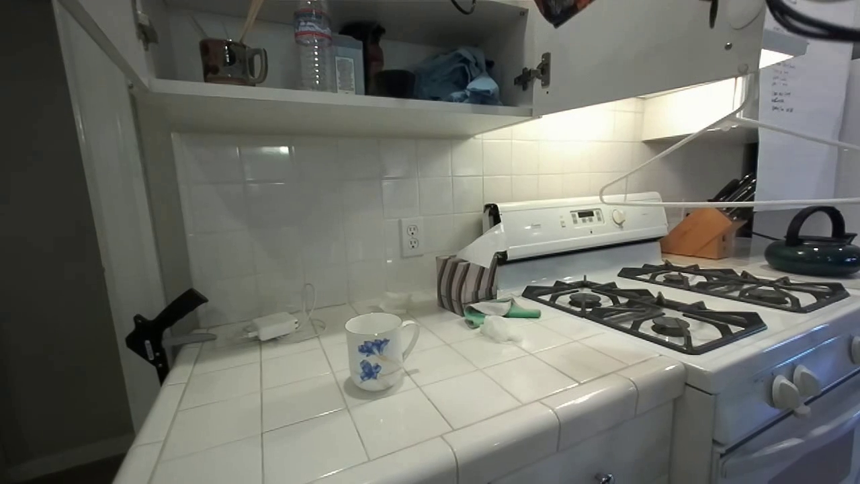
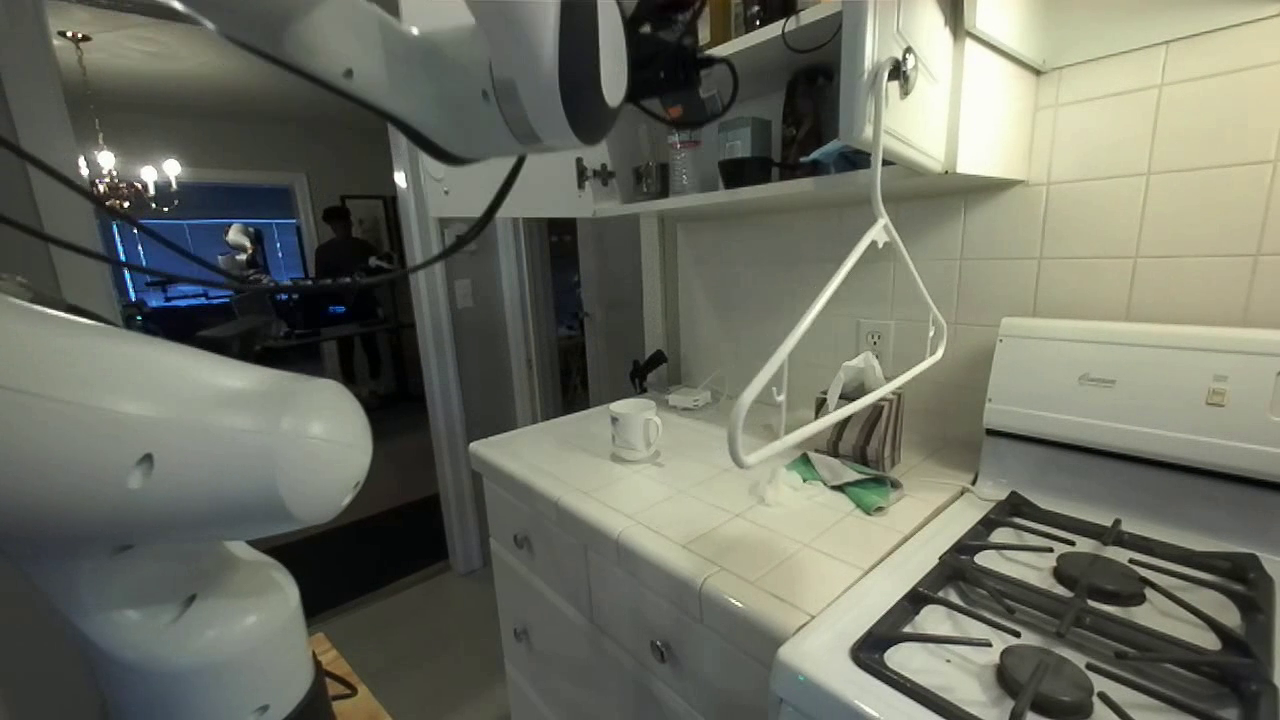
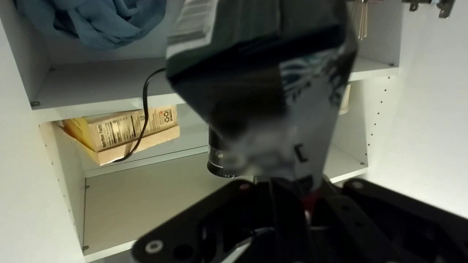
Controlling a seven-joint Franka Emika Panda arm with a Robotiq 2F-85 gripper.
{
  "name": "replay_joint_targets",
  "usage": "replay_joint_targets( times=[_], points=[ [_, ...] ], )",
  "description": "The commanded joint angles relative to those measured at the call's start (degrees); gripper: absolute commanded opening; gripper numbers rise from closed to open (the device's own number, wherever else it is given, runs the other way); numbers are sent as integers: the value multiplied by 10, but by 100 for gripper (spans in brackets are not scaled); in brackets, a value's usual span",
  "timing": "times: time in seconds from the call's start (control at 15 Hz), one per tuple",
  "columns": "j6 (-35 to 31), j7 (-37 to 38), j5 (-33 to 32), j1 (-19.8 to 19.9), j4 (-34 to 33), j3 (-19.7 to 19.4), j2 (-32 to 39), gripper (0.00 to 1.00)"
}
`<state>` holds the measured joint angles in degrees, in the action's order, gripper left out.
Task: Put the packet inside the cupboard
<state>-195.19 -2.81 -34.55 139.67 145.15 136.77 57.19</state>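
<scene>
The wrist view stands upside down. My gripper (image 3: 292, 186) is shut on the packet (image 3: 263, 87), a dark crinkly bag with a pale label, blurred and close to the camera. In an exterior view only the packet's dark, reddish lower tip (image 1: 563, 9) shows at the top edge, in front of the open door; the gripper is out of that view. In an exterior view the dark gripper (image 2: 668, 55) is at cupboard height, its fingertips unclear. The white cupboard (image 1: 322, 111) stands open, also in an exterior view (image 2: 740, 197); its shelves (image 3: 146, 208) lie behind the packet.
The lower shelf holds a mug with sticks (image 1: 232, 62), a bottle (image 1: 314, 50) and blue cloth (image 1: 457, 77). A yellow box (image 3: 135, 131) and dark jar (image 3: 215, 153) are on another shelf. A cord (image 3: 145, 106) dangles. A white hanger (image 2: 810, 320) hangs from a door handle.
</scene>
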Motion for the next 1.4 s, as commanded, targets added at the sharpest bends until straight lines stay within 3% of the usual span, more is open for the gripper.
replay_joint_targets(
  times=[0.0,0.4,0.6,0.67,0.87,1.33],
  points=[
    [101,-3,111,-26,-136,44,-96,0],
    [220,33,172,-50,-296,24,-270,0],
    [217,39,182,-105,-299,-12,-280,0],
    [211,35,163,-73,-276,11,-265,1],
    [211,36,166,-101,-284,-9,-276,0],
    [54,107,164,61,-162,67,-302,0]
  ],
)
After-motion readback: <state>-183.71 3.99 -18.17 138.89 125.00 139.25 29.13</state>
